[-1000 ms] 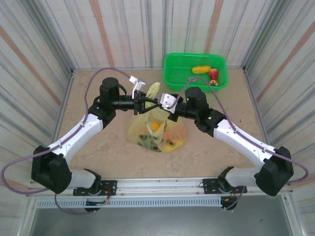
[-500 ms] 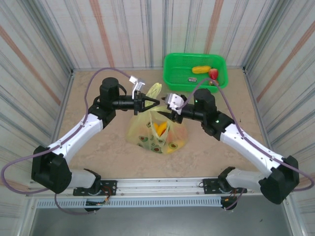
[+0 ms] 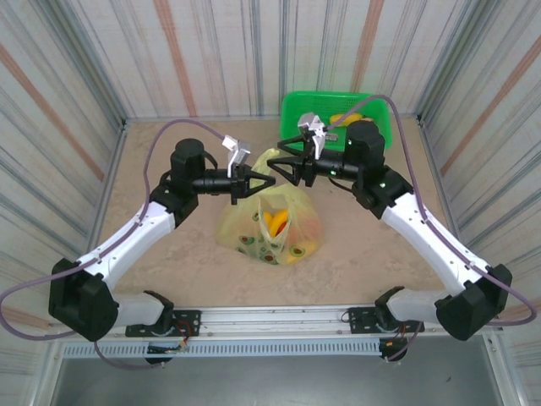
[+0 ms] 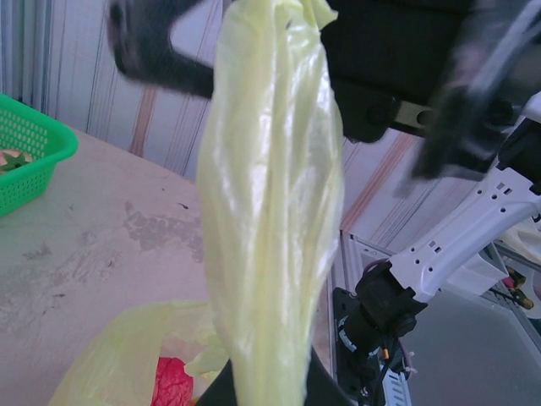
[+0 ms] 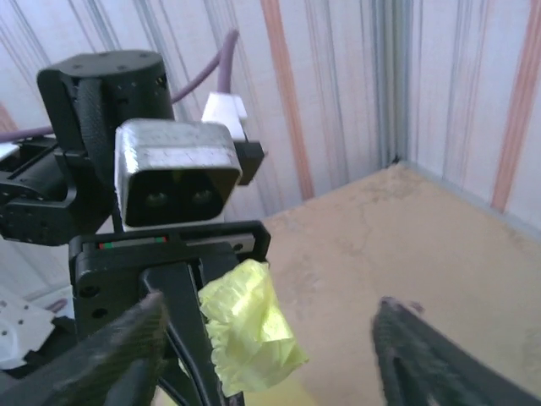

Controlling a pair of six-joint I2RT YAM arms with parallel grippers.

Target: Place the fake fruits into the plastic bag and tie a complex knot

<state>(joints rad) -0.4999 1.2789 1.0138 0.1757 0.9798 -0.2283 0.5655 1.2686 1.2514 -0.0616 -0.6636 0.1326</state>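
Table [image 3: 338, 254]: plastic bag [image 3: 241, 224] sits mid, green basket [image 3: 292, 110] behind at back wall. L gripper [image 3: 267, 183] clamped on bag's handle strip [image 4: 270, 211], strip upright. R gripper [image 3: 282, 169] jaws wide, empty, just beside. Fake fruits [image 3: 273, 222] inside bag.

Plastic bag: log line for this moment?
left gripper: shut on plastic bag handle | right gripper: open, beside handle | fake fruits: several in bag | green basket: some fruit inside

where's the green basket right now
Top view: the green basket sits against the back wall, right of centre, just behind the right gripper and beyond the plastic bag.
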